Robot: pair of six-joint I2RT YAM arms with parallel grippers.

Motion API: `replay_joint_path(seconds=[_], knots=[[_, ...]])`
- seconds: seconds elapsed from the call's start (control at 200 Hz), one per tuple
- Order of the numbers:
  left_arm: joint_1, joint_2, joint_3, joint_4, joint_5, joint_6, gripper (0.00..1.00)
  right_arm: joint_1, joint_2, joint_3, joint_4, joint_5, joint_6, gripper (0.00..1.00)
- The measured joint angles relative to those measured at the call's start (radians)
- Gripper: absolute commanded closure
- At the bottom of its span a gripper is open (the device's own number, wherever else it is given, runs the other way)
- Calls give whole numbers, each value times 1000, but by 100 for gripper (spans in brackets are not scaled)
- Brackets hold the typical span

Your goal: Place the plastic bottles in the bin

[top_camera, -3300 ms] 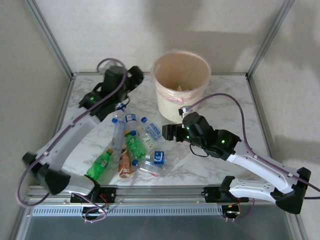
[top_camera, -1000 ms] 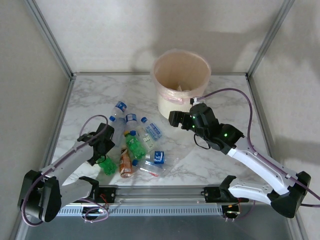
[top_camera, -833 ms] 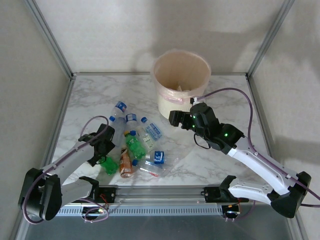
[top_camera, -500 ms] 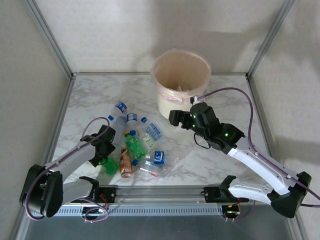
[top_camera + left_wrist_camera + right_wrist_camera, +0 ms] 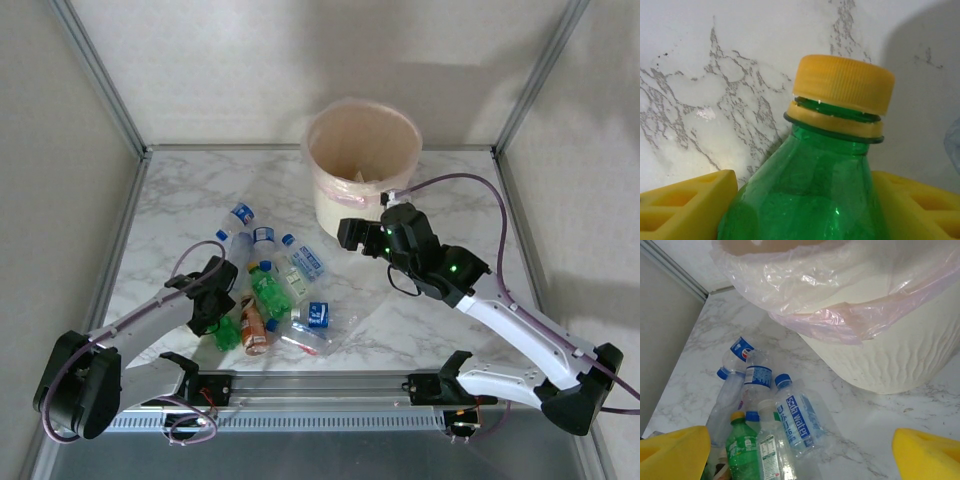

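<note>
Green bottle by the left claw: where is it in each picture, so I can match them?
Top external: green bottle lower left, at the left gripper, left of the heap.
Left wrist: green bottle at centre, close up, yellow cap toward the top, between the yellow fingers.
Right wrist: the bottom-left one is a second green bottle, in the heap.
Shared landmark: the marble table.

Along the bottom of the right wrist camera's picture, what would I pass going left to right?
Yellow finger pad, green bottle with a yellow cap, Soda water bottle, the other yellow finger pad.
</note>
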Motion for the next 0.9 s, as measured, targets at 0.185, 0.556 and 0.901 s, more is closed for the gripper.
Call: replay_joint_path(seconds=[0.185, 0.556, 0.901], knots=[[-16, -31, 53, -53, -8, 1, 36, 0, 0, 11, 2, -4, 0, 7], [-35, -35, 596, -167, -43, 72, 39, 0, 6, 37, 39, -71, -19, 7], [-100, 313, 1192, -31, -33, 167, 38, -2, 15, 131, -60, 48, -45, 7]])
